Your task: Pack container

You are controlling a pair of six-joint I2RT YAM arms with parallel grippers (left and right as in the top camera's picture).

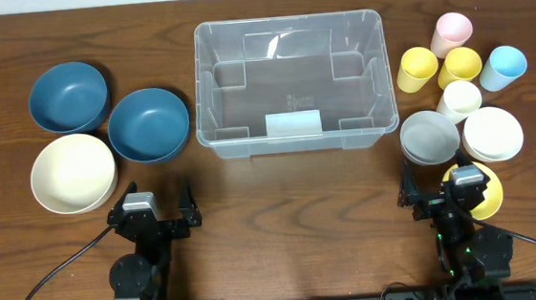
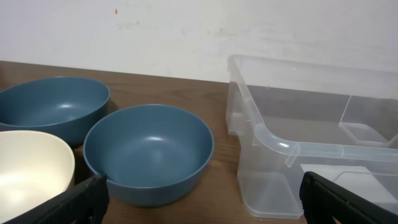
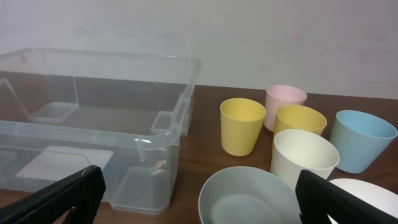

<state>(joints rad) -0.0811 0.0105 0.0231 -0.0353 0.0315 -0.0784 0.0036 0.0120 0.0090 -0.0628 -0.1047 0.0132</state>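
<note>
The clear plastic container (image 1: 296, 138) sits empty at the table's middle back; it also shows in the left wrist view (image 2: 323, 149) and the right wrist view (image 3: 93, 130). Two blue bowls (image 1: 148, 124) (image 1: 68, 96) and a cream bowl (image 1: 72, 172) lie to its left. A grey bowl (image 1: 429, 136), a white bowl (image 1: 493, 133), a yellow bowl (image 1: 487, 197) and several cups (image 1: 417, 68) lie to its right. My left gripper (image 1: 154, 213) is open and empty, near the front edge. My right gripper (image 1: 449, 191) is open and empty, just in front of the grey bowl.
A white label (image 1: 293, 124) lies on the container's floor. The cups are yellow, pink (image 1: 452, 30), light blue (image 1: 503, 67) and cream (image 1: 460, 100), standing close together at the back right. Black cables run from both grippers towards the front edge.
</note>
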